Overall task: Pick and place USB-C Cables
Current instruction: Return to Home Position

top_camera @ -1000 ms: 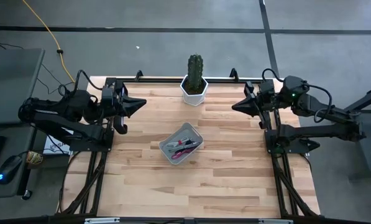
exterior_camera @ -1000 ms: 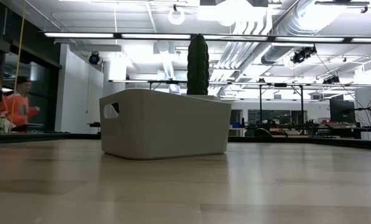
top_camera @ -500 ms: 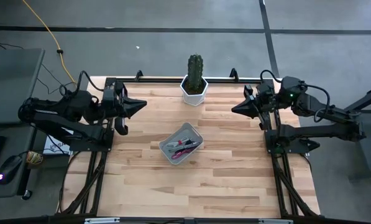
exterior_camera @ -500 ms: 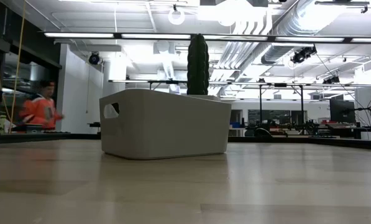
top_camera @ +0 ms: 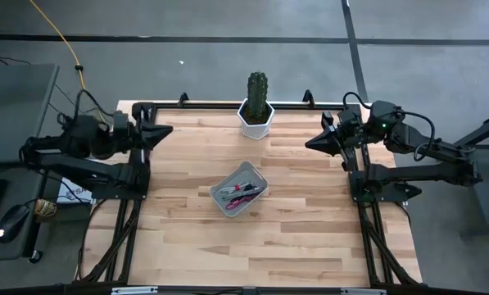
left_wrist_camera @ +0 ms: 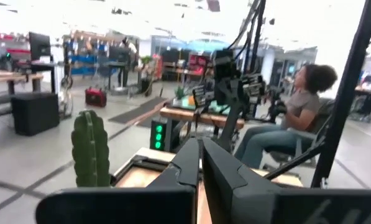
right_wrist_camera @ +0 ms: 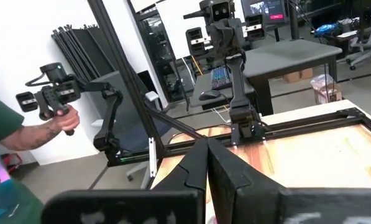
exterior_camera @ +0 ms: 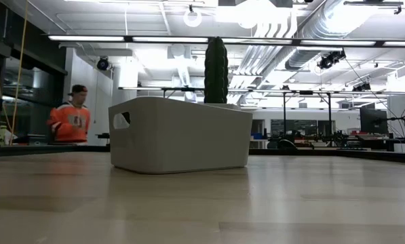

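Note:
A grey bin [top_camera: 238,189] stands in the middle of the table, and in the low view the bin [exterior_camera: 178,134] hides its contents. Inside it lie the USB-C cables [top_camera: 240,192]: a bright pink one [top_camera: 246,199] and pale ones show, but the black one I cannot make out. My left gripper [top_camera: 169,129] hovers shut over the table's far left corner, its fingers [left_wrist_camera: 201,149] closed together. My right gripper [top_camera: 308,142] hovers shut near the far right edge, fingers [right_wrist_camera: 207,149] closed. Both point toward the table's middle and hold nothing.
A potted cactus [top_camera: 257,102] stands at the table's far edge, behind the bin; the cactus [left_wrist_camera: 90,149] also shows in the left wrist view. A yellow cord [top_camera: 64,41] runs over the floor. People show in the room, one [exterior_camera: 70,122] beyond the table. Bare wood lies around the bin.
My left arm has drawn back toward the table's left edge, with its gripper still shut. The right arm has kept still. In the room behind the table a person in orange has walked to the right.

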Motion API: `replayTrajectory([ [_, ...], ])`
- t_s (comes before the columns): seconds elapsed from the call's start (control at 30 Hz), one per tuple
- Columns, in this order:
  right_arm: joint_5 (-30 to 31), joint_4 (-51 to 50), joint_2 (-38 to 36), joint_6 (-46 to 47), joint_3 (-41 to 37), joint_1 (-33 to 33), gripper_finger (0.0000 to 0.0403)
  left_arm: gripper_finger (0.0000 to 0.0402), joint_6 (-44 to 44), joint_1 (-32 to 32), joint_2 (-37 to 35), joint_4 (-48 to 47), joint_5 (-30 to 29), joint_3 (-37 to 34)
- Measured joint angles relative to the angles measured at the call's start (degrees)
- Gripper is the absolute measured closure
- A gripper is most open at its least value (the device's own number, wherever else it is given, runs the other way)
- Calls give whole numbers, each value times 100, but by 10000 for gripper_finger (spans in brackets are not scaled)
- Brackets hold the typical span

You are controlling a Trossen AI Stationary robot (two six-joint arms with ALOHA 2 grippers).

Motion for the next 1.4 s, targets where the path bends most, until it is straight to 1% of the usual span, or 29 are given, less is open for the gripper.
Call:
replayTrajectory([
  [0.13,2,-33,0,173,0,1,403,401,-108,190,-438,280,298,-535],
  [0.33,5,-196,7,440,1,-2,403,401,-429,451,-1020,1028,669,-1648],
  [0.53,171,-273,11,441,2,-2,403,402,-1064,674,-1498,1754,691,-2721],
  [0.7,354,-273,11,440,0,-2,403,402,-1385,702,-1875,2263,692,-3460],
  [0.87,354,-273,11,420,2,0,403,402,-1848,702,-2226,2354,691,-4140],
  [1.0,352,-273,11,440,2,-1,403,402,-2135,702,-2450,2729,688,-4714],
  [1.03,352,-273,11,440,2,-2,403,402,-2202,702,-2496,2767,685,-4818],
  [1.17,352,-273,11,461,0,-2,403,402,-2209,702,-2570,2204,668,-4801],
  [1.23,352,-273,11,777,1,0,403,402,-2210,702,-2568,2027,679,-4801],
  [1.3,352,-313,10,1068,2,-2,403,402,-2239,702,-2571,1946,811,-4801],
  [1.4,339,-575,-55,1340,2,-2,403,402,-2171,699,-2567,1748,926,-4801],
])
